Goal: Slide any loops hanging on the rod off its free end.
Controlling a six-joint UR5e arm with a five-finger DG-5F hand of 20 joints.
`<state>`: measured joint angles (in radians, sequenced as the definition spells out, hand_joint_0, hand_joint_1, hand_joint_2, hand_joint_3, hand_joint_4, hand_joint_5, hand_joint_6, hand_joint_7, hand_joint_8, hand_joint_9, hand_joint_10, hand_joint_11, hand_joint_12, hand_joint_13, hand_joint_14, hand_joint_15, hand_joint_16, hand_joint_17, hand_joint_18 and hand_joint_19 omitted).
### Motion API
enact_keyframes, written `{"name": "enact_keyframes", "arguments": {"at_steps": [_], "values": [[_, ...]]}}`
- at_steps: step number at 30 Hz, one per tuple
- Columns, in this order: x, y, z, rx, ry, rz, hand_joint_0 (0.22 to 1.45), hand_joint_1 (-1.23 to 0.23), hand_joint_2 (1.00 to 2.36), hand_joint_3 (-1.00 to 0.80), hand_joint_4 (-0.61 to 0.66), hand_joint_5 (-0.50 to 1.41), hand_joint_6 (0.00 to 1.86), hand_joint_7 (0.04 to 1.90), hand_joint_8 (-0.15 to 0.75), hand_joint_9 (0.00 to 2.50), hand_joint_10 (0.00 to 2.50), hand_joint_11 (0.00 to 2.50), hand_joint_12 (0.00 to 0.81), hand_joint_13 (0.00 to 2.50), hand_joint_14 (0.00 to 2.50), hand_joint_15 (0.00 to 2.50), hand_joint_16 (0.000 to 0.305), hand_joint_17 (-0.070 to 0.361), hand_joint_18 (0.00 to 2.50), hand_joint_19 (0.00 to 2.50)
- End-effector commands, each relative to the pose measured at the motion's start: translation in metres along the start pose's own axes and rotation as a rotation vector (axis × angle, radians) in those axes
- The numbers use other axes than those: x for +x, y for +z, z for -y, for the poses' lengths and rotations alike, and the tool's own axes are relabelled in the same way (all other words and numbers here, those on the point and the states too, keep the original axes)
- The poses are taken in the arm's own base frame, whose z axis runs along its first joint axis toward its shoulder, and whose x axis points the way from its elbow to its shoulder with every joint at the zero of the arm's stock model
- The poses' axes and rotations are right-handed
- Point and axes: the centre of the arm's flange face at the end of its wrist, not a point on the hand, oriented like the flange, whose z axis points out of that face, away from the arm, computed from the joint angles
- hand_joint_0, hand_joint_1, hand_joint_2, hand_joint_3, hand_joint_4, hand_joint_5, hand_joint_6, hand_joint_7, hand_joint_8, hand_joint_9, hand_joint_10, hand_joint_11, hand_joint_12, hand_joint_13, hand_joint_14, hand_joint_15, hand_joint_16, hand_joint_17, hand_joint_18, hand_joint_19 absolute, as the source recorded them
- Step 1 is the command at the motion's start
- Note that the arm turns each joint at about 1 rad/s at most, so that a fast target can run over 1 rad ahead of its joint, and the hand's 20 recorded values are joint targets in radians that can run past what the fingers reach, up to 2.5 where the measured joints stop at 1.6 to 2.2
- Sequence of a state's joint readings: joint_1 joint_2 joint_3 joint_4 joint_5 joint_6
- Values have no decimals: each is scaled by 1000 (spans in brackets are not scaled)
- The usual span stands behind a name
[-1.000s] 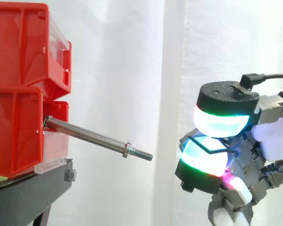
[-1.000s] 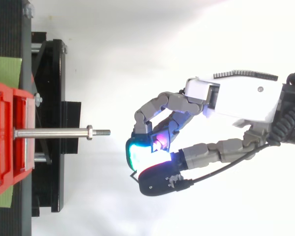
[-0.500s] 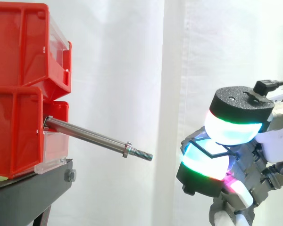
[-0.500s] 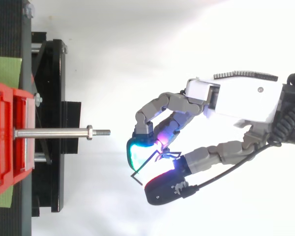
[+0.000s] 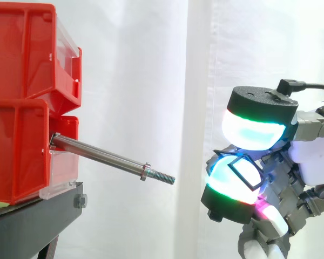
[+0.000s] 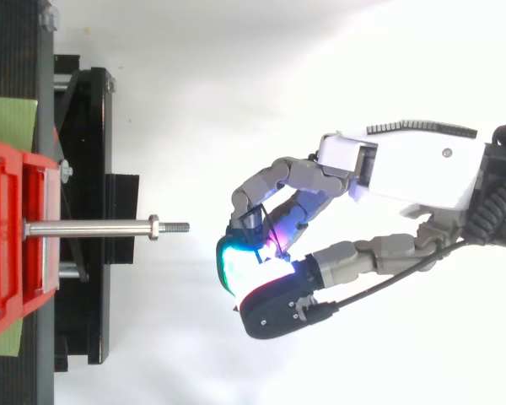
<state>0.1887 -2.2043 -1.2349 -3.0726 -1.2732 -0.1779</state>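
The steel rod (image 5: 108, 159) sticks out of the lower red bin (image 5: 19, 151) and slopes down to the right. No loop hangs on it, and its threaded free end (image 5: 164, 177) is bare. My hand (image 6: 405, 173) hovers to the right of that end, clear of the rod. A thin black wire loop (image 5: 242, 174) lies on the lower of two glowing pads (image 5: 235, 186), with the upper pad lifted off it. In the top view the rod (image 6: 93, 227) points at my curled fingers (image 6: 261, 190).
Two red bins are stacked on a black stand (image 5: 35, 221) at the left. A white curtain hangs behind everything. Open space lies between the rod's tip and my hand.
The upper pad had lifted away half a second ago and has come back above the loop. The loop has turned a good deal on the lower pad. The rod has not moved.
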Motion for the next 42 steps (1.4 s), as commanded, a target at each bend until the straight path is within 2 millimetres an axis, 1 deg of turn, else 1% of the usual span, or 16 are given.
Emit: {"name": "enact_keyframes", "arguments": {"at_steps": [1,8,13,18,21,24,25,29,33,38,41,42], "values": [[0,0,0,3,-1,0,585,-569,1014,-343,108,-153,892,1010,256,1020,26,758,370,825,21,529,55,124,680,561],[0,0,0,4,-1,-4,583,-709,1022,-157,118,-160,901,1050,263,975,26,766,372,804,22,520,56,125,678,551],[0,0,0,4,-1,-2,597,-726,1021,-194,111,-166,909,995,260,966,28,771,369,798,22,521,55,124,673,551],[0,0,0,4,-1,-2,623,-749,1016,-284,106,-170,909,995,254,956,28,765,366,795,23,521,55,123,672,538],[0,0,0,4,2,-2,631,-737,1015,-311,108,-170,909,1014,251,952,28,764,363,796,21,514,54,123,670,544],[0,0,0,4,6,-4,621,-684,1018,-277,124,-170,915,1045,252,956,29,753,363,793,22,512,54,122,668,545],[0,0,0,4,6,-4,611,-676,1020,-246,134,-165,923,1039,266,976,28,753,363,792,22,519,54,122,665,554],[0,-1,1,14,28,-7,593,-662,1022,-179,144,-152,925,1082,268,986,28,742,370,797,21,520,54,122,660,562],[0,-3,3,27,53,-9,591,-677,1021,-128,132,-141,925,1102,279,1000,28,745,380,806,20,521,56,126,672,557],[1,-6,6,60,96,-15,600,-699,1021,-119,115,-138,923,1126,280,997,28,734,380,800,20,515,56,126,676,549],[1,-7,7,71,131,-15,612,-724,1023,-98,79,-139,923,1173,275,971,28,733,379,790,20,508,55,124,670,535],[1,-9,8,88,168,-16,617,-732,1025,-91,58,-141,927,1182,274,967,28,741,374,785,20,508,54,122,665,529]]}}
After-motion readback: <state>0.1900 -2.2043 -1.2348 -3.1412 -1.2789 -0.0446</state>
